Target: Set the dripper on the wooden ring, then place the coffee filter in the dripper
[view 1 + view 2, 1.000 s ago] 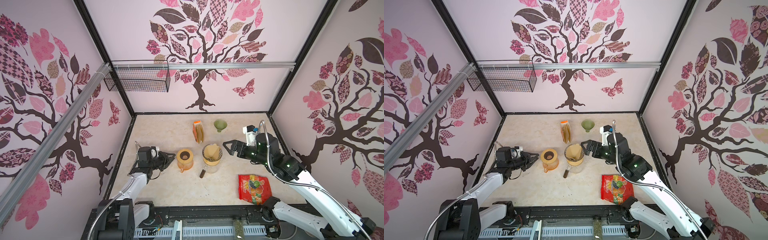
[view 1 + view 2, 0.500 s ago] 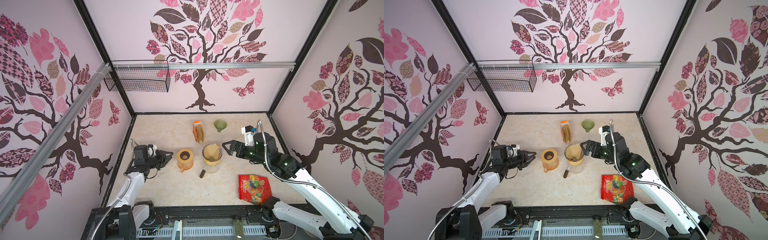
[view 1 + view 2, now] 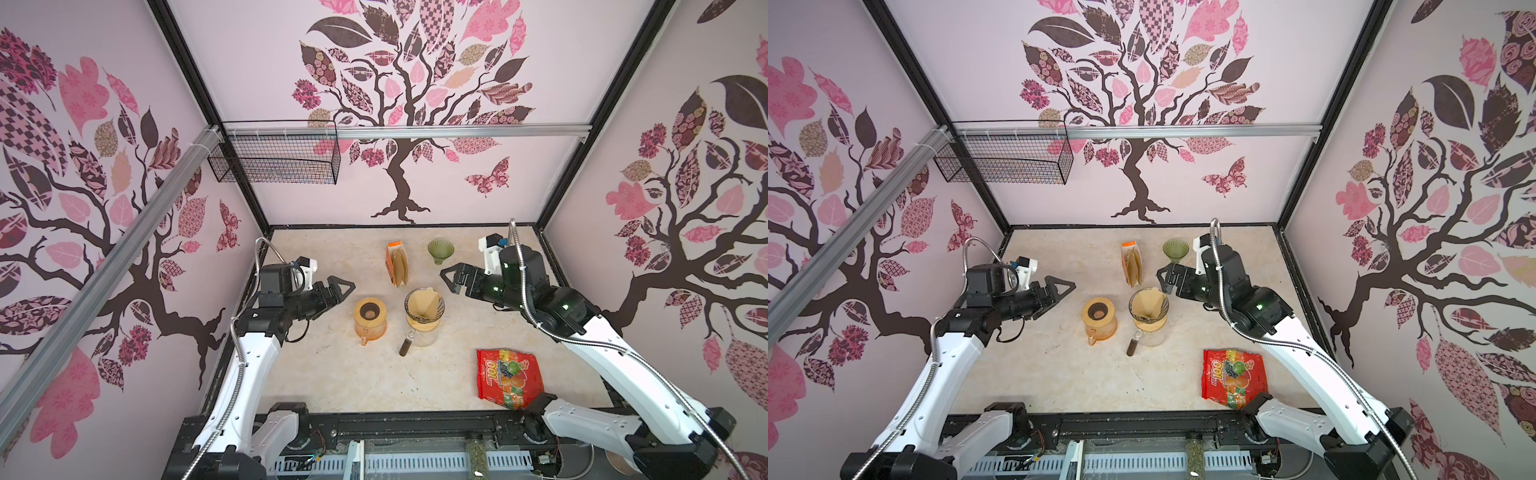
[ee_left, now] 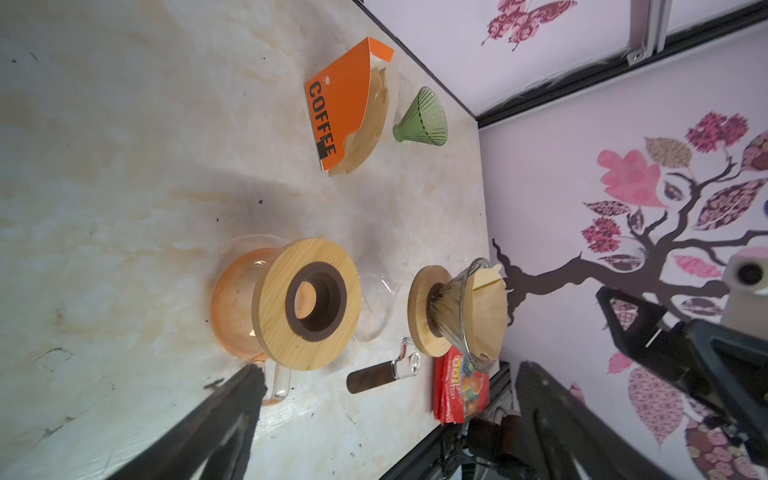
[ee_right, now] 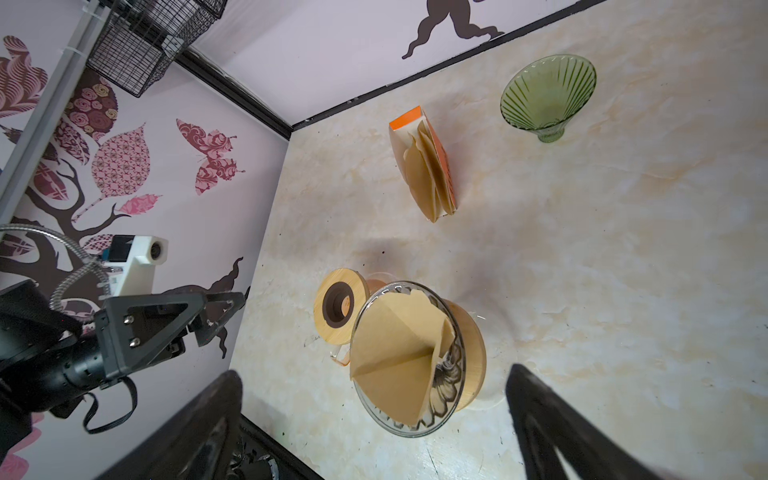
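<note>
The brown paper coffee filter (image 5: 399, 353) sits in the glass dripper (image 5: 446, 372), half folded, one corner poking past the rim; the left gripper (image 3: 341, 286) and right gripper (image 3: 449, 283) are both wide open, holding nothing; the clear jug (image 3: 426, 340) underneath is hard to see.
</note>
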Robot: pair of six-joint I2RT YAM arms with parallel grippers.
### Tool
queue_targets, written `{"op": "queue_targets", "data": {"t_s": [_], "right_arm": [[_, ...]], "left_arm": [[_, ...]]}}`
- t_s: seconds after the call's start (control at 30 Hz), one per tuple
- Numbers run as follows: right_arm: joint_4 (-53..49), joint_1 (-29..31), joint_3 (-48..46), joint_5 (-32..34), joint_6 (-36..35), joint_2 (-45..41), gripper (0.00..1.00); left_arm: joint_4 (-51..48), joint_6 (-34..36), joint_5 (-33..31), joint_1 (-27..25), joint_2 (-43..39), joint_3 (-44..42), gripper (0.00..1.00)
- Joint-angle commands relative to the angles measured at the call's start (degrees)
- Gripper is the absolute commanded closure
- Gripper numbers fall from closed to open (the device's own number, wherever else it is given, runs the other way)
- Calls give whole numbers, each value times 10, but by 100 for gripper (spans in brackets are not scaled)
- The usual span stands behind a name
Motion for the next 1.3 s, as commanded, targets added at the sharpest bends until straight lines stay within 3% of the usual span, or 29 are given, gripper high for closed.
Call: {"op": "queue_targets", "data": {"t_s": [0.0, 0.27, 0.47, 0.53, 0.63, 0.7, 0.83, 0.93, 1.07, 1.27], "right_arm": [[-11, 1, 43, 35, -6, 33, 0], [1, -11, 113, 76, -10, 116, 0], [33, -80, 128, 72, 20, 182, 0], [30, -105, 139, 86, 31, 213, 0], [37, -169, 139, 45, 86, 262, 0], [41, -190, 149, 43, 89, 294, 0], [36, -196, 195, 60, 49, 360, 0], [19, -200, 236, 38, 44, 416, 0], [8, -201, 272, 25, 34, 468, 1], [12, -201, 295, 2, 40, 523, 10]], "left_arm": [[-55, 67, -50, -13, -25, 35, 2], [-49, 63, -70, -15, -93, -5, 2], [-62, 49, -70, -16, -122, -14, 2], [-55, 18, -71, -16, -126, -15, 2], [-17, -20, -38, -16, -126, -22, 2], [-10, -39, -54, -16, -126, -22, 2], [7, -62, -51, -15, -128, -36, 2], [-14, -70, -85, -15, -126, -35, 2], [-13, -80, -87, -16, -132, -33, 2], [-4, -83, -69, -15, -124, -40, 2]]}}
